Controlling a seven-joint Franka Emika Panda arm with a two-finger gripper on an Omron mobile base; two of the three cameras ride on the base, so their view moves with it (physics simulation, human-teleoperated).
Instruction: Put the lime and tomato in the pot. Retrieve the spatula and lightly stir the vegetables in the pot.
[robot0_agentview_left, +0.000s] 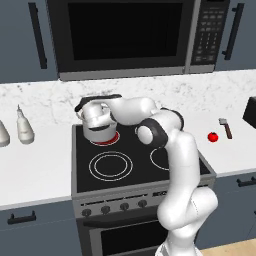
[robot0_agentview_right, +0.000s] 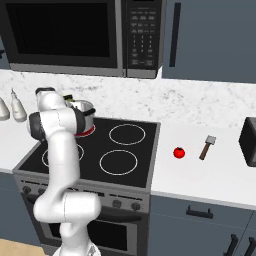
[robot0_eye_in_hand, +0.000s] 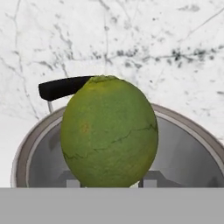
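Observation:
A green lime (robot0_eye_in_hand: 109, 131) sits between my fingertips, and my gripper (robot0_eye_in_hand: 109, 181) is shut on it, right above the open mouth of the steel pot (robot0_eye_in_hand: 188, 148). The pot (robot0_agentview_left: 100, 129) stands on the stove's back left burner, with my gripper (robot0_agentview_left: 93, 107) hovering over it. From the right base the pot (robot0_agentview_right: 85, 116) is partly hidden behind my arm. On the counter right of the stove lie the small red tomato (robot0_agentview_left: 213, 136) (robot0_agentview_right: 179, 152) and, just beyond it, the spatula (robot0_agentview_left: 226, 128) (robot0_agentview_right: 207, 147) with its grey head pointing toward the wall.
The burner under the pot glows red (robot0_agentview_left: 107, 140). Two white bottles (robot0_agentview_left: 24, 127) (robot0_agentview_right: 18, 110) stand on the counter left of the stove. A microwave (robot0_agentview_left: 125, 35) hangs low above the stove. A dark appliance (robot0_agentview_right: 248, 141) sits at the far right of the counter.

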